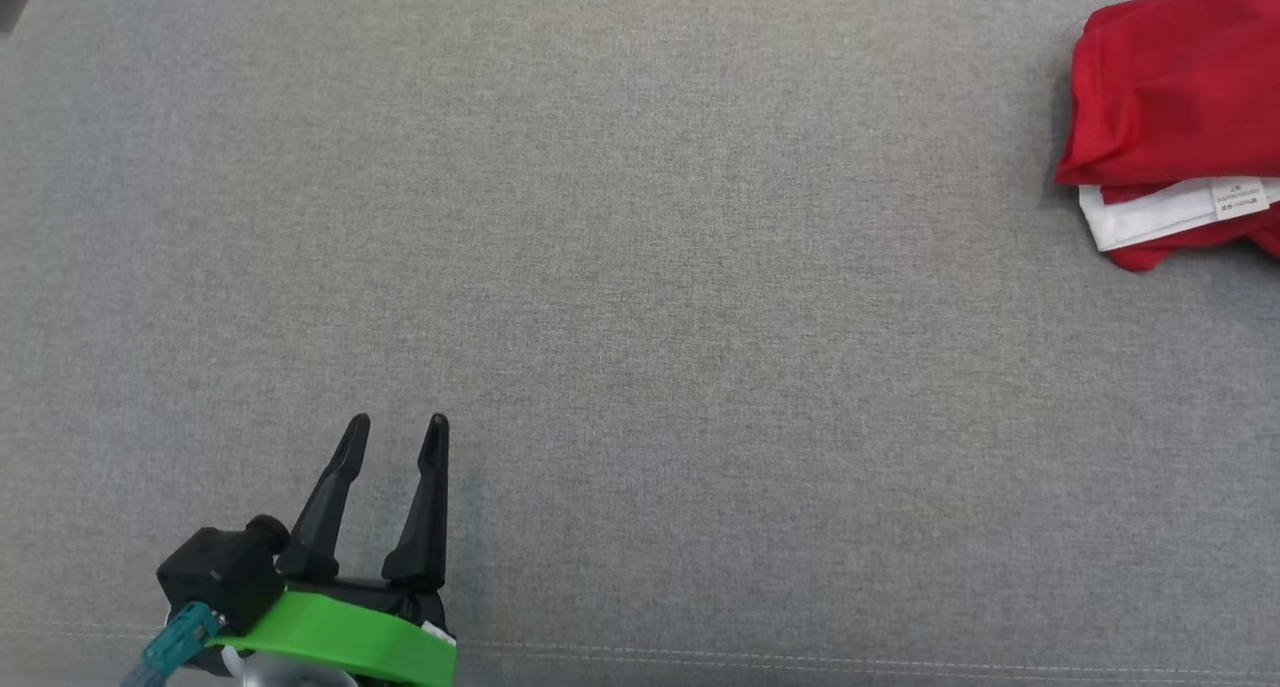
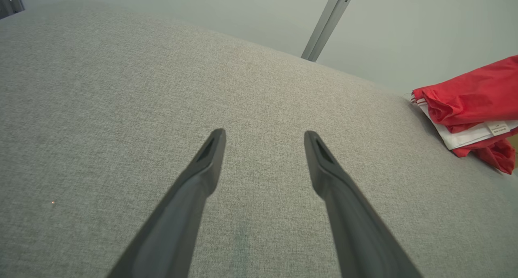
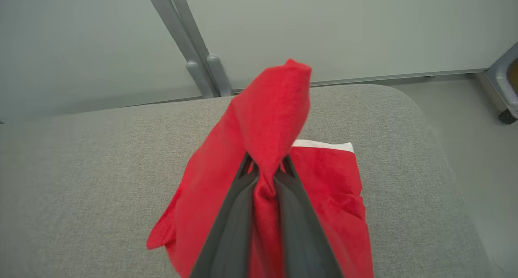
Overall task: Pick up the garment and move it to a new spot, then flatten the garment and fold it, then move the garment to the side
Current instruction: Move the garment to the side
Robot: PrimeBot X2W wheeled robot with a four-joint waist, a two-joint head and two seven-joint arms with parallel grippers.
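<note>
The garment [image 1: 1175, 97] is red with a white band and a small label. It lies bunched at the far right of the grey cushion [image 1: 640, 297] in the head view and at the right edge as the garment [image 2: 473, 104] in the left wrist view. In the right wrist view my right gripper [image 3: 266, 166] is shut on a fold of the garment [image 3: 275, 108], which rises in a peak above the fingers while the rest drapes onto the cushion. My left gripper [image 1: 395, 429] stands open over bare cushion at the lower left, far from the cloth, with nothing between its fingers [image 2: 210, 152].
The grey fabric cushion spans the whole work area, with a stitched seam along its front edge [image 1: 800, 657]. Behind it stand a pale wall and a grey metal post [image 3: 190, 47]. Floor and a wheeled frame [image 3: 504, 88] show beyond the cushion's right end.
</note>
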